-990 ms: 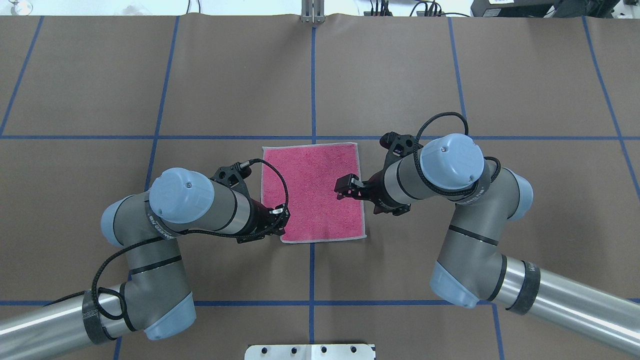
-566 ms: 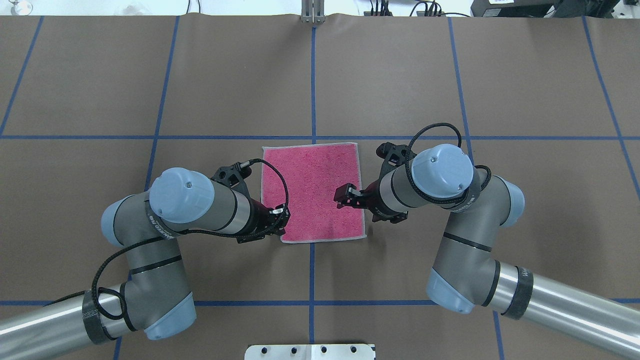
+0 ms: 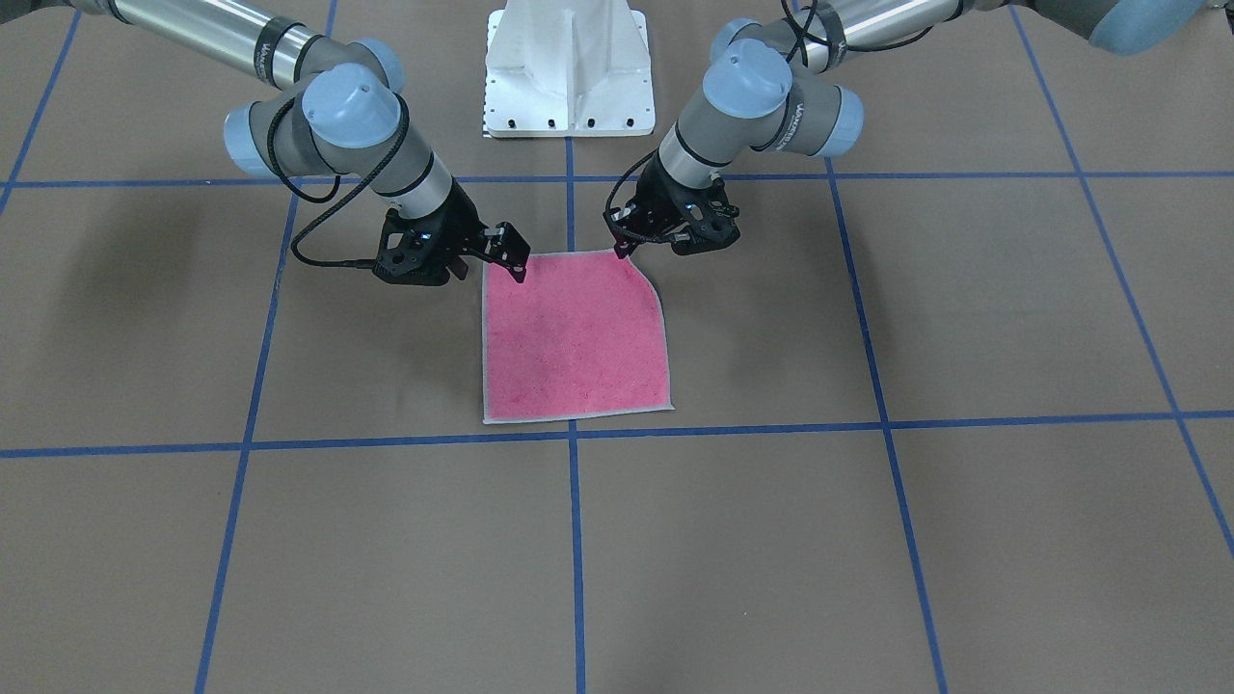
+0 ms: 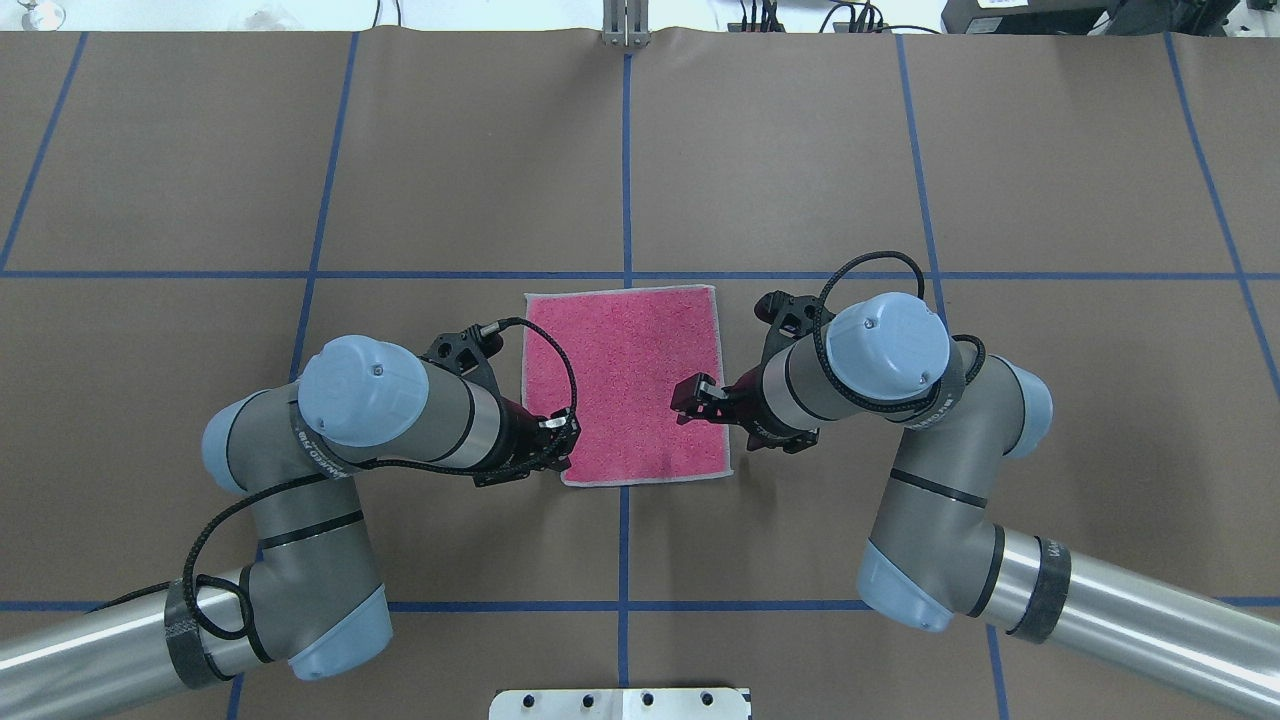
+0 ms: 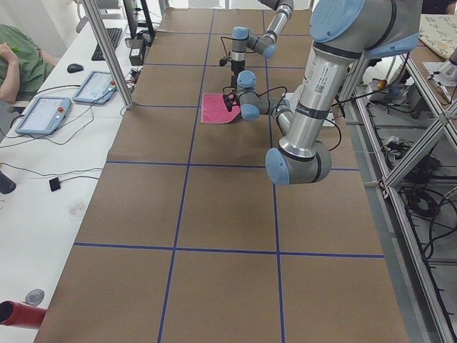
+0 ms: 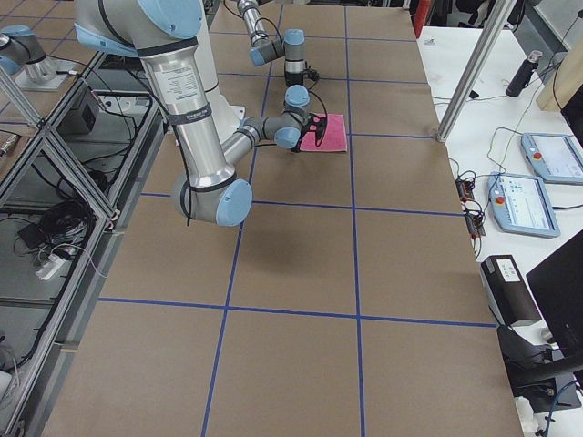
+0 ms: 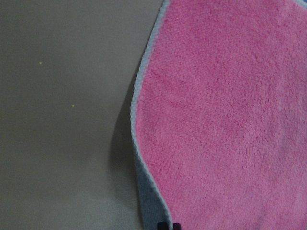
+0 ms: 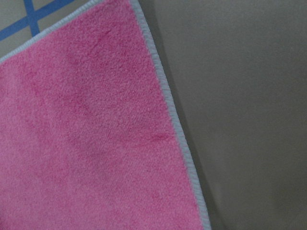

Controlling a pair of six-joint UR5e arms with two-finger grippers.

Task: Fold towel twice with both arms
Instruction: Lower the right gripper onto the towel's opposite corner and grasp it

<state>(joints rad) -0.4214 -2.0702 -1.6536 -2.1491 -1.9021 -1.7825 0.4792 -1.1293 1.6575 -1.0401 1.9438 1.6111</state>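
On the table (image 4: pixel 200 150): a brown top with blue lines (image 4: pixel 320 200) that make big squares.
Left arm (image 4: pixel 365 395): it comes in from the low left corner of the overhead view. It bends and points toward the middle.
Left hand (image 4: pixel 566 440): pressed together on the towel's (image 4: pixel 630 370) near left corner, pinching it. In the left wrist view the dark fingertips (image 7: pixel 164 225) sit right at the cloth's edge.
That corner: it is up off the table a little. The edge curves and has a shadow under it. A bit of the grey back (image 7: pixel 148 203) shows there.
Towel: it lies near the middle of the table, close to the robot, between the two hands. The pink side faces up. A light grey border runs all round it. The other three corners lie flat. The far edge sits just beside a blue line.
Right hand (image 4: pixel 688 398): spread apart, with nothing in it. It is over the towel's right side, by the near right corner. I cannot tell if it touches the cloth.
Right arm (image 4: pixel 885 345): it comes in from the low right corner, bends, and points back toward the towel.
White base (image 3: pixel 569 67): it stands at the robot's edge of the table, between the two arms.
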